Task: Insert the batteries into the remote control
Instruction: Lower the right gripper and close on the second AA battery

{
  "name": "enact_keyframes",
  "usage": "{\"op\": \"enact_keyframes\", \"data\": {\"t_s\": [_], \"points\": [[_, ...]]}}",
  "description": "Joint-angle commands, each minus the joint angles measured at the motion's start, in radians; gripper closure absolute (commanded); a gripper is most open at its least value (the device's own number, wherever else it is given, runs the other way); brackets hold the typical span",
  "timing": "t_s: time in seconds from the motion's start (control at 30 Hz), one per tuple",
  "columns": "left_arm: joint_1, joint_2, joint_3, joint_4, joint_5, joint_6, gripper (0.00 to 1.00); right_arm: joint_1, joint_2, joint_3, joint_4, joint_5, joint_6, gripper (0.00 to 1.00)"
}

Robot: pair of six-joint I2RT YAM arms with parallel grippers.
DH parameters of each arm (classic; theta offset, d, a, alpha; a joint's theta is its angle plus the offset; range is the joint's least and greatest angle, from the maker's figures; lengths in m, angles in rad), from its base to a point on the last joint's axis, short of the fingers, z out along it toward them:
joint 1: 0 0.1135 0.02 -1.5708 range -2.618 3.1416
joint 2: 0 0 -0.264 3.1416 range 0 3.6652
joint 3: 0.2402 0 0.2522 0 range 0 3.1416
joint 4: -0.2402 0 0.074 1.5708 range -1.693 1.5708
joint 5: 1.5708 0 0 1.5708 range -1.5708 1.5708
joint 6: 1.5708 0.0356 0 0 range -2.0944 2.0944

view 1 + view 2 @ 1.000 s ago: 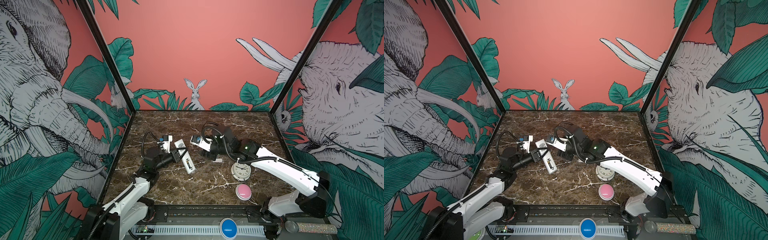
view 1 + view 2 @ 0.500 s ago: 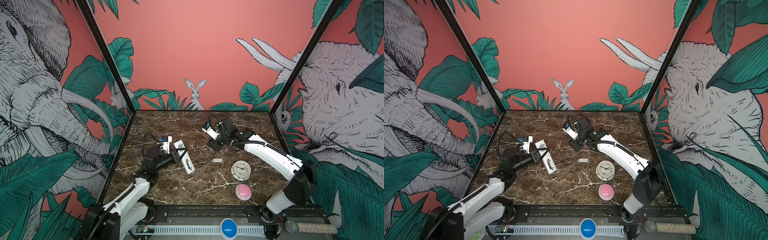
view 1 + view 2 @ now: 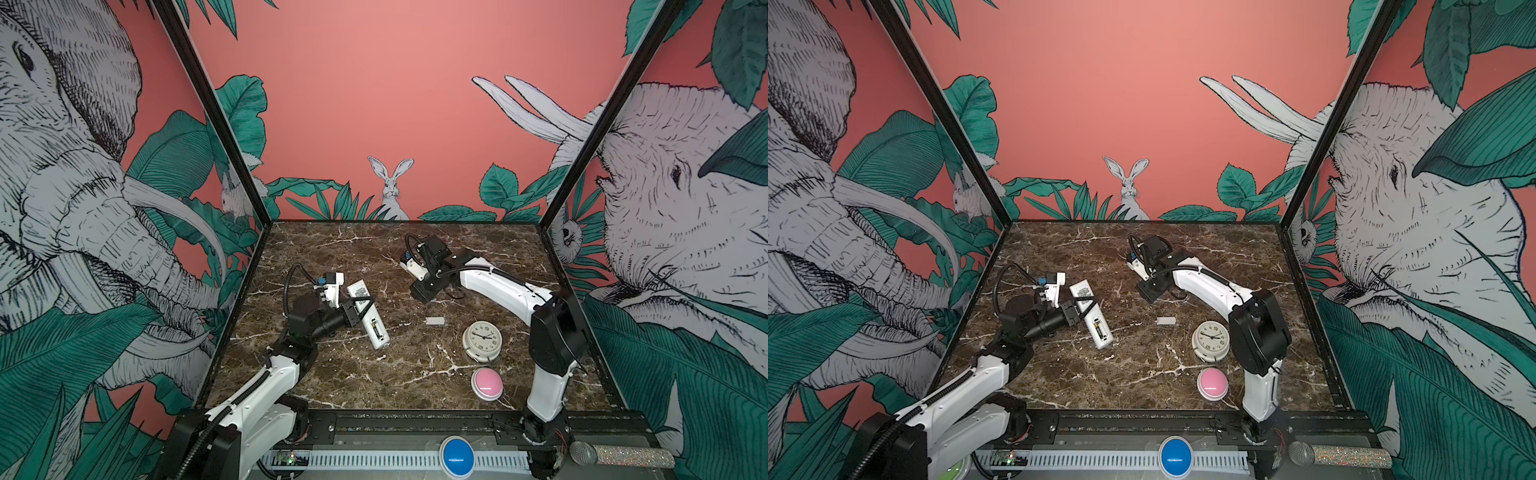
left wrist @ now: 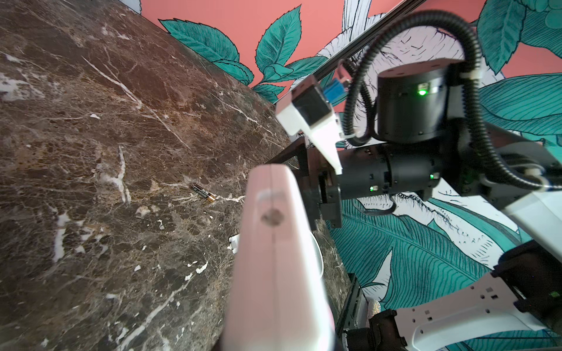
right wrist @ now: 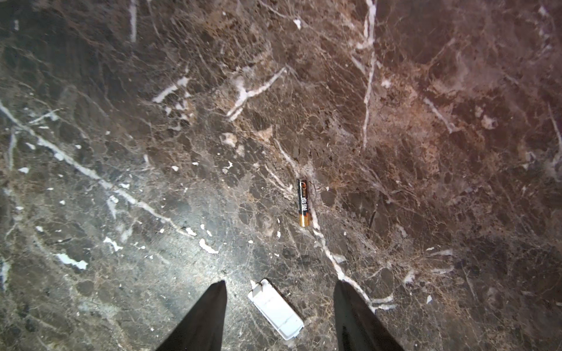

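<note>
The white remote control (image 3: 368, 312) (image 3: 1091, 312) is held slanted in the air above the left of the marble table, its back up and its battery bay open at the near end. My left gripper (image 3: 358, 308) (image 3: 1080, 309) is shut on the remote's middle from the left. In the left wrist view the remote (image 4: 275, 258) fills the foreground as a blur. One black-and-gold battery (image 5: 304, 203) (image 4: 203, 192) lies loose on the marble. My right gripper (image 5: 280, 284) (image 3: 422, 293) hangs open above the table, far right of the remote, holding nothing.
A small flat white cover piece (image 3: 434, 320) (image 5: 275, 308) lies on the marble below the right fingers. A round white clock (image 3: 482, 340) and a pink push button (image 3: 486, 384) sit near the right arm's base. Printed walls close in three sides.
My right gripper has pulled back from beside the remote toward the far middle of the table and come down, leaving the cover piece on the marble. The left gripper and remote have stayed put.
</note>
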Motion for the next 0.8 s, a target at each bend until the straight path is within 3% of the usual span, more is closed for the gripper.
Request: {"op": "enact_keyframes", "data": {"t_s": [0.0,0.77], "points": [[0.008,-0.017,-0.014,0.016,0.004,-0.004,1.0,-0.02,0.055,0.05,-0.023,-0.011,0.009,0.43],[0.009,0.034,-0.008,0.058,0.0,-0.012,1.0,-0.059,0.266,0.105,0.006,-0.046,-0.004,0.51]]}}
